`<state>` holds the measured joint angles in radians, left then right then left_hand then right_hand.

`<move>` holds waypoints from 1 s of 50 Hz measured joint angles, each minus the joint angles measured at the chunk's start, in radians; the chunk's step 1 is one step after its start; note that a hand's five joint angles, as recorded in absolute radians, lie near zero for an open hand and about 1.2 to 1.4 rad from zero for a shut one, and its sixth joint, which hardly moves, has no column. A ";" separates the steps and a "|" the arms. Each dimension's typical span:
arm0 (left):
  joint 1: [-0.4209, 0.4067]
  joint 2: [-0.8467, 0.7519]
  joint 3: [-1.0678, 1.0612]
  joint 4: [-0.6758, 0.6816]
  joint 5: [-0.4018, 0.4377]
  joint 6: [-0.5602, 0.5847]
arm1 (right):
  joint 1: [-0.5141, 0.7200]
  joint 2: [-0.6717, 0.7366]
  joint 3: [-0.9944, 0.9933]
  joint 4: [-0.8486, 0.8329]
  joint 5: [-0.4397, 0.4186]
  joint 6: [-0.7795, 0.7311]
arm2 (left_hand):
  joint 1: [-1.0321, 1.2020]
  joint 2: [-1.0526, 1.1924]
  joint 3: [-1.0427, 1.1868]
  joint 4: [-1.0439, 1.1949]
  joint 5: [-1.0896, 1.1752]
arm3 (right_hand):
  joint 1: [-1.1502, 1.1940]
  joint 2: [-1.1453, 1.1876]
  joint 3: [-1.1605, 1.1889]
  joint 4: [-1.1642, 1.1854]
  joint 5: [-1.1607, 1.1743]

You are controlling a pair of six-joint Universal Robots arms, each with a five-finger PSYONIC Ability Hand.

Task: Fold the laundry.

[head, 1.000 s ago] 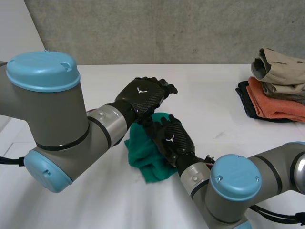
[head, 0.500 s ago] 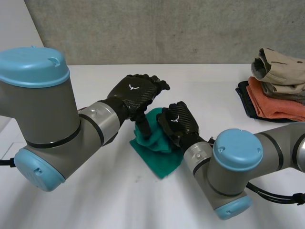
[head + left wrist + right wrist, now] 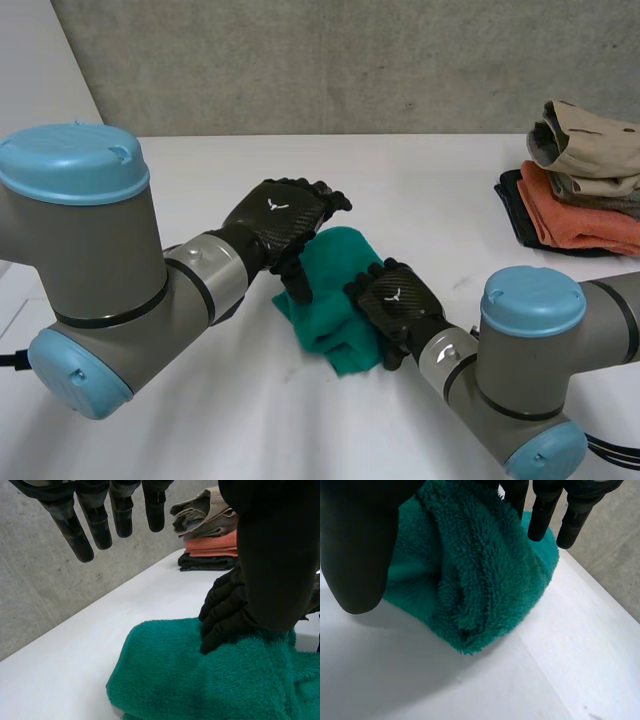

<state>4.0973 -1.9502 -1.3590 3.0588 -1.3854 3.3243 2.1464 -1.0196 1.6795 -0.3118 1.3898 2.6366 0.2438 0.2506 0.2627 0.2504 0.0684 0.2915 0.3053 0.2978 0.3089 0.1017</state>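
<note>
The white table (image 3: 450, 200) fills the head view. On it, at centre, lies a green terry towel (image 3: 335, 265), already doubled over into a thick bundle. A stack of folded clothes (image 3: 585, 190) sits well apart at the upper right.

Your left arm (image 3: 100, 260) reaches in from the left and your right arm (image 3: 530, 340) from the lower right. They meet over the towel.

The left hand (image 3: 275, 215) hovers at the towel's upper-left edge. Its fingers (image 3: 95, 515) are straight, spread and clear of the pile, holding nothing. Its thumb (image 3: 280, 555) points down toward the cloth.

The right hand (image 3: 400, 305) lies palm-down on the lower-right part. It looks relaxed and pressing, not gripping, though the palm covers part of the cloth.

Expect the towel to be light, soft and limp, with a plush pile that grips itself. It should hold a crease loosely, and it is likely to spring open if you lift off quickly. Take it by a free corner or along the doubled edge, not by the bulging middle.

The left wrist view lets you check two things the head view hides. There is a gap under the left fingers, and the right hand's fingertips (image 3: 225, 615) dent the pile. The right wrist view adds a raised ridge of towel (image 3: 470, 580) running under the palm between thumb (image 3: 360, 555) and fingers, so the fold is not yet flat.
</note>
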 measured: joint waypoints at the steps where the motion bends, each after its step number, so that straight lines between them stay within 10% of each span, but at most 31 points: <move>1: 0.000 0.000 0.000 0.000 0.000 0.000 | 0.000 0.001 0.000 -0.004 -0.002 0.000 | 0.000 0.000 0.000 0.000 0.000 | 0.001 0.000 0.000 0.000 0.004; 17: 0.001 -0.001 -0.003 0.000 0.001 -0.002 | 0.005 0.068 -0.038 -0.102 -0.009 -0.012 | 0.000 0.000 0.000 0.000 0.000 | 0.145 0.102 0.126 0.117 0.140; 26: 0.002 -0.002 -0.006 0.001 0.002 -0.002 | 0.008 0.085 -0.052 -0.164 -0.013 -0.040 | 0.000 0.000 0.000 0.000 0.000 | 0.670 0.833 0.831 0.849 0.772; 50: 0.028 0.052 0.004 0.000 0.000 -0.002 | -0.243 -0.036 -0.481 -0.271 0.041 0.144 | -0.023 -0.001 0.000 0.000 0.001 | 0.676 0.847 0.859 0.890 0.821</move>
<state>4.1249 -1.8978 -1.3550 3.0588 -1.3853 3.3226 1.9030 -1.0552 1.1986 -0.5826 1.4304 2.7810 0.2209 0.2492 0.2627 0.2504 0.0690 0.9672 1.1520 1.1572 1.1991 0.9223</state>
